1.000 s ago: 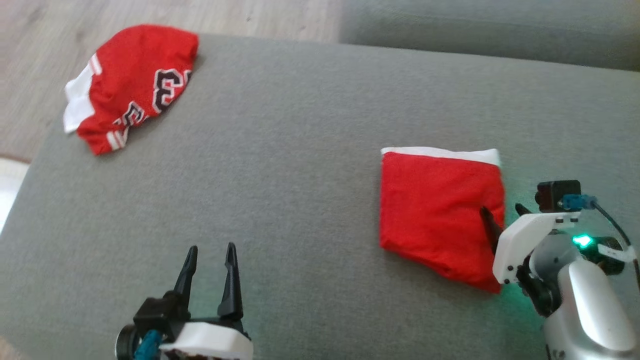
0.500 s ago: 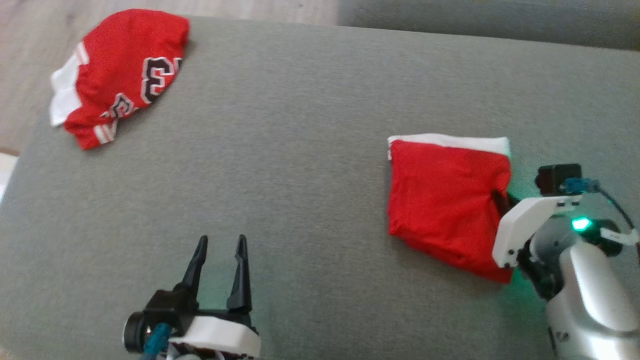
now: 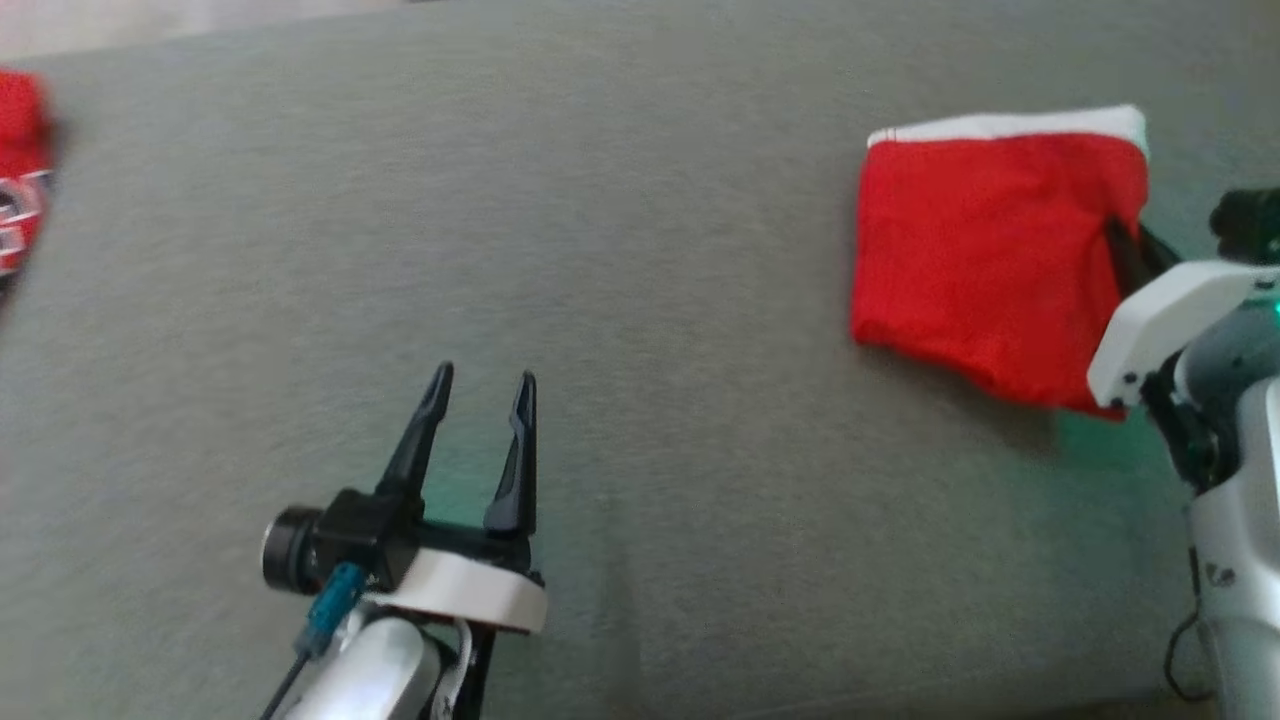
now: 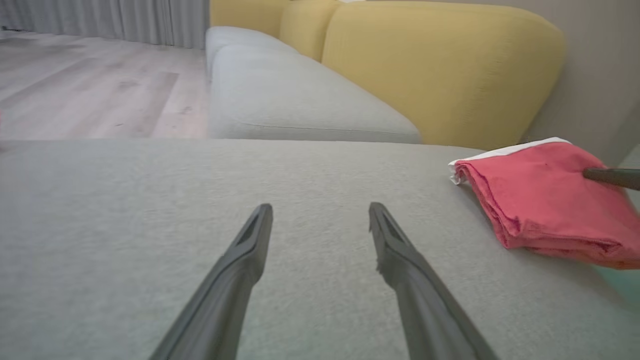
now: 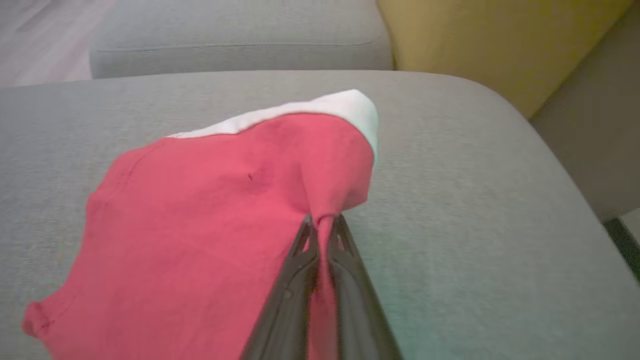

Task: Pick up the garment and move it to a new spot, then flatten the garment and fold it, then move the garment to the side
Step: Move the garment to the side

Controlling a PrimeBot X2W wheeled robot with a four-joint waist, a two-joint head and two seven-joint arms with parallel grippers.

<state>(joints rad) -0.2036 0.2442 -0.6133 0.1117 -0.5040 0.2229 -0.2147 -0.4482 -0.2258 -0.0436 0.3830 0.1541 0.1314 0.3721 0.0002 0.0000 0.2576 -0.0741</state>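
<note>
The folded red garment lies toward the right of the grey sofa cushion, its right edge pinched between the closed fingers of the right gripper — the left gripper hovers spread and empty, well apart.

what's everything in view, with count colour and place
folded garment: 1, red with white band, right side of grey seat
printed garment: 1, red with dark-white print, head view's left edge
grey seat: 1, grey, beneath the folded garment
second seat: 1, pale grey, beyond it
back cushions: at least 2, yellow, behind the seats
floor: 1, pale wood, past the seats
curtain: 1, grey, far back
left gripper: 1, dark fingers, open over bare seat
right gripper: 1, dark fingers, shut on folded garment's edge
</note>
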